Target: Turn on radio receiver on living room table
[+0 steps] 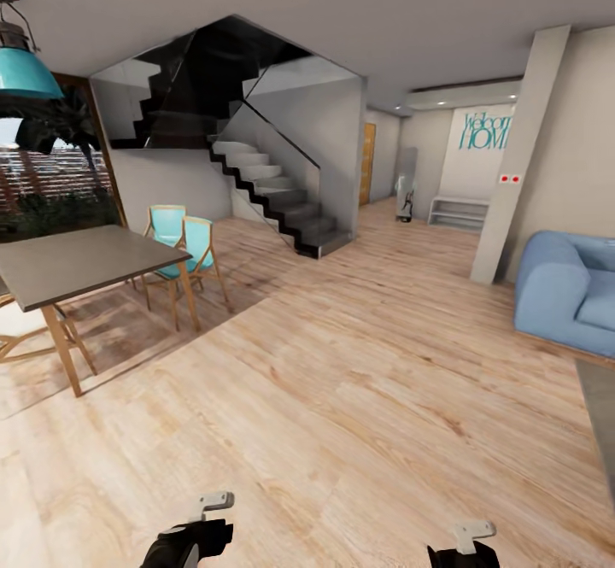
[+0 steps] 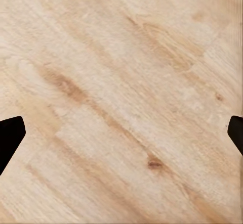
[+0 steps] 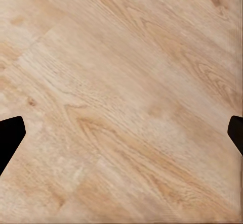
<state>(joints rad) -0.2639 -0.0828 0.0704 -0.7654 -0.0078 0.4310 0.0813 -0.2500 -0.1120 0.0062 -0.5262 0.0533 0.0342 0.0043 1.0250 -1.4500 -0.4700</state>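
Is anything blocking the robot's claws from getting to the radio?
I can't see the radio right now. Both claws, left and right, hang open above bare wood floor. The blue sofa sits at right, with open floor leading toward it.

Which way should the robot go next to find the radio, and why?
Probably turn right. The blue sofa sits at the right edge, with a grey surface, perhaps the low table, just in front of it. The dining table and staircase lie left and ahead. Both wrist views look down at wood floor between spread fingers, holding nothing.
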